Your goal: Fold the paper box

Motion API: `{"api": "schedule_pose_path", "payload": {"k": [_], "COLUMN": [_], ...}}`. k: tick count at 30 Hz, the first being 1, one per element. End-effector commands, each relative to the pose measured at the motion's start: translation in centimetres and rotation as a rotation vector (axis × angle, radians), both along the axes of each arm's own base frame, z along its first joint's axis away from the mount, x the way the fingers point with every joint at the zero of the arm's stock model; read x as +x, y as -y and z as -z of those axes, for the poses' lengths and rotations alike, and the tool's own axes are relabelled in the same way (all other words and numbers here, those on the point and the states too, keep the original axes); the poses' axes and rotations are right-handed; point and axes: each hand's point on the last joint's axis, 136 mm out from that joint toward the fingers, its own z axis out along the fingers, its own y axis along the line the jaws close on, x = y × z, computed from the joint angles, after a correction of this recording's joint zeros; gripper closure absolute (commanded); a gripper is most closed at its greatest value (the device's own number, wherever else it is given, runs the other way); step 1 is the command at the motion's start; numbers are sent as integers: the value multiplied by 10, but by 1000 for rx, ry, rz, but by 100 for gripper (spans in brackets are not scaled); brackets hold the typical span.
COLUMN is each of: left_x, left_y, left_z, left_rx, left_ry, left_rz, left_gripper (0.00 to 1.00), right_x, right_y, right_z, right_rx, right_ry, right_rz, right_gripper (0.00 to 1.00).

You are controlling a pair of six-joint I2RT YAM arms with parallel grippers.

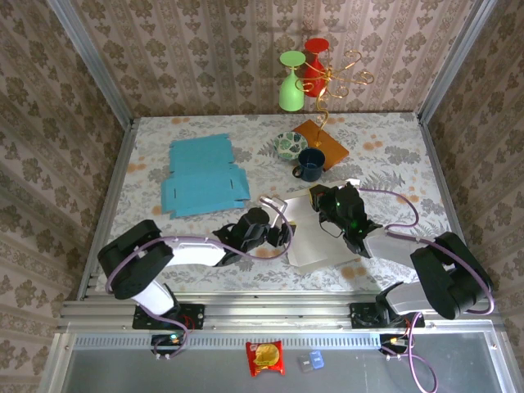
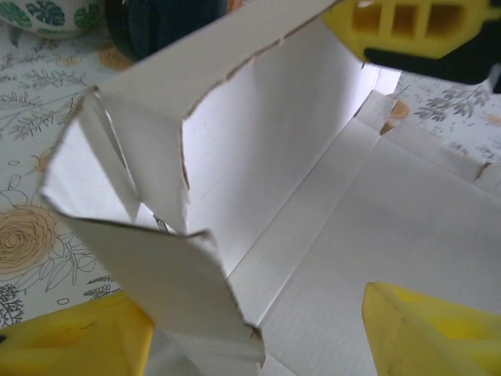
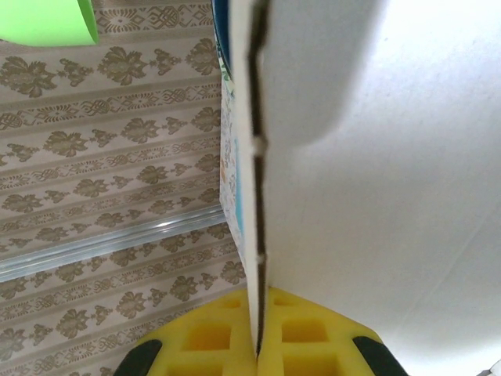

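Note:
The white paper box [image 1: 315, 233] lies partly folded on the table's near middle, between the two arms. In the left wrist view its side wall [image 2: 266, 125] stands upright, and a loose end flap [image 2: 168, 290] leans over the flat base panel [image 2: 391, 227]. My left gripper [image 2: 258, 301] is open, its yellow fingers [image 2: 70, 341] spread wide on either side of that flap. My right gripper [image 3: 258, 337] is shut on the edge of a raised white panel [image 3: 376, 157]. In the top view it sits at the box's far side [image 1: 332, 209], with the left gripper [image 1: 274, 233] at the box's left.
A flat blue box blank [image 1: 201, 176] lies at the left rear. A dark mug [image 1: 310, 164], a patterned bowl [image 1: 289, 145] and an orange-based gold wire stand [image 1: 321, 135] sit just behind the box. Patterned walls close in three sides.

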Motion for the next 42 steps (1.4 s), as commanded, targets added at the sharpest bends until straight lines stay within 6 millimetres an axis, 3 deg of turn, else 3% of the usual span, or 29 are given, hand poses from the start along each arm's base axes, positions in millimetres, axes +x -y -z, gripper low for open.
{"api": "schedule_pose_path", "payload": {"k": [1,4,7,12,14,21,36,42], "left_x": [-9,-20,-23,0,10,23,34,35], "left_y": [-5,-10,-26,-65,-70,-43,-3,4], "left_z": [-27,-39,-37,-24,-20,4,-3,-7], "left_rx": [-59,-74,-46,-41,-30,-6,-28,-26], "left_ry": [38,32,9,-35,-32,-53,-20,-11], "left_rz": [25,72,71,-15,-10,124,173,155], "left_gripper": [30,34,44,60,62,62,60,58], "right_x": [0,0,0,0,0,0,-2,-1], "right_y": [7,7,7,6,5,5,4,3], "right_z": [3,3,2,2,2,3,5,4], "right_rx": [-35,-37,-36,-35,-35,-37,-36,-33], "right_ry": [-12,-11,-11,-12,-11,-10,-15,-14], "right_rz": [32,31,29,26,22,19,15,14], "right_gripper": [100,100,100,100,100,100,100,100]}}
